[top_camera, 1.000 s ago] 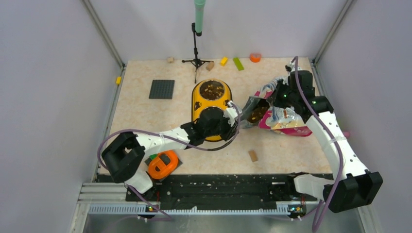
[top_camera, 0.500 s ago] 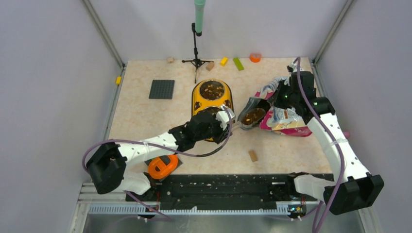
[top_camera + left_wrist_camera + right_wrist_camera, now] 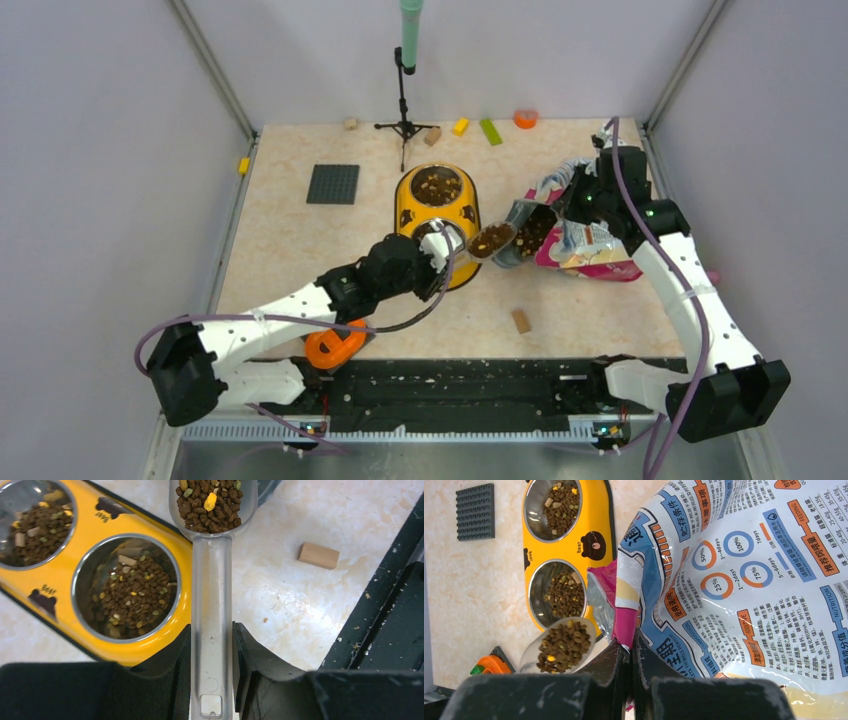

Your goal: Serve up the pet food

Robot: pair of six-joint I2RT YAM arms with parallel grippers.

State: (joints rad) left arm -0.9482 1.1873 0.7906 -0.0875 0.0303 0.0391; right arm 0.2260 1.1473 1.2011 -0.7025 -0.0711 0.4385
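My left gripper is shut on the handle of a clear plastic scoop. The scoop's cup is heaped with pet food, dark-brown kibble. From above, the scoop hangs between the yellow two-bowl feeder and the open mouth of the pink bag. Both steel bowls hold kibble, the near one and the far one. My right gripper is shut on the bag's pink edge, and the bag's printed blue-white panel fills its view.
A tan wooden block lies on the table near the front. An orange object sits by the left arm's base. A dark grey baseplate lies left of the feeder. A tripod stand and small coloured blocks line the back.
My left arm has drawn the scoop out of the bag's mouth, leftward toward the feeder, now full of kibble. The right gripper and bag have barely moved.
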